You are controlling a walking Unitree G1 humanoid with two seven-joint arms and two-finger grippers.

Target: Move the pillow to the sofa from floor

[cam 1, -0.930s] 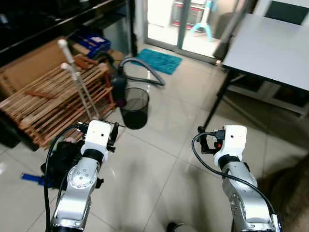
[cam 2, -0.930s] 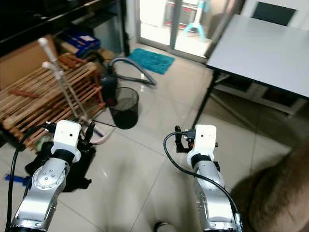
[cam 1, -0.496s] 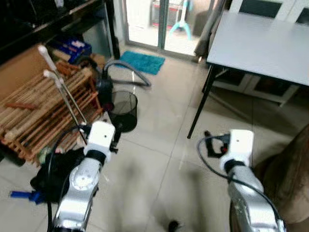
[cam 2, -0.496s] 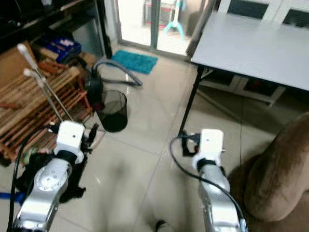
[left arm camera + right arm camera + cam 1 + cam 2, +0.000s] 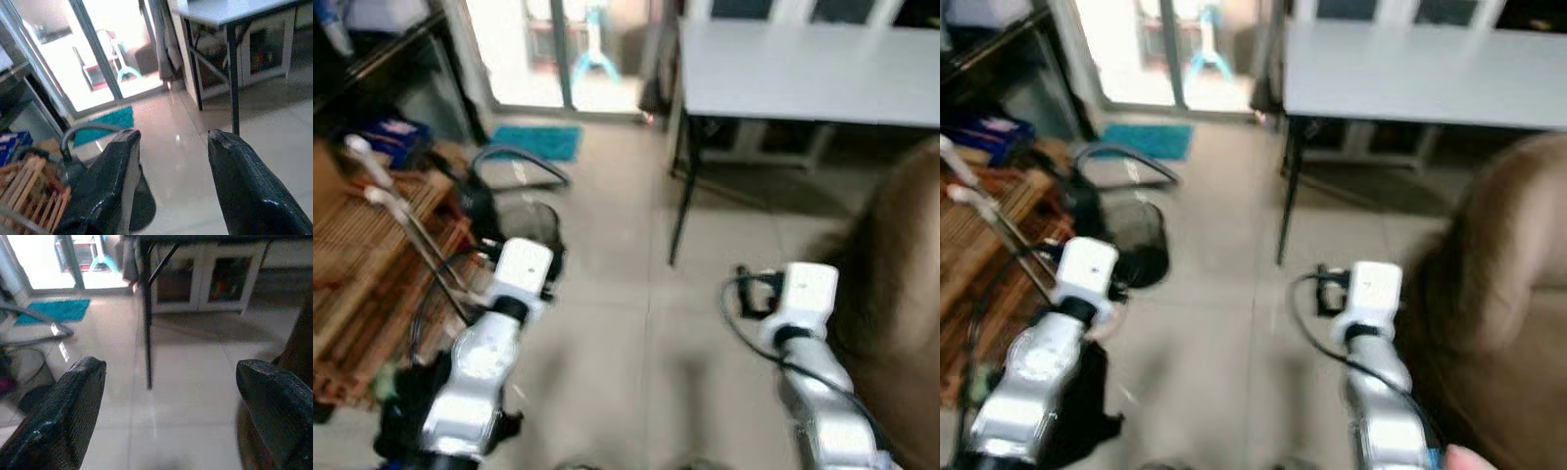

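Both hands are hanging open and empty over the pale tiled floor (image 5: 636,294), the right hand (image 5: 166,416) spread wider than the left hand (image 5: 171,181) and riding nearer the brown plush sofa (image 5: 896,284) bulging on the robot's right, while no pillow is identifiable.

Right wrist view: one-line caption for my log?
Open right gripper held over tiled floor, facing a table leg.

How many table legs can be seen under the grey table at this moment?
2. One dark leg stands at the table's near left corner, slanting down to the tiled floor. A second leg stands farther back, toward the glass door. The others may be hidden.
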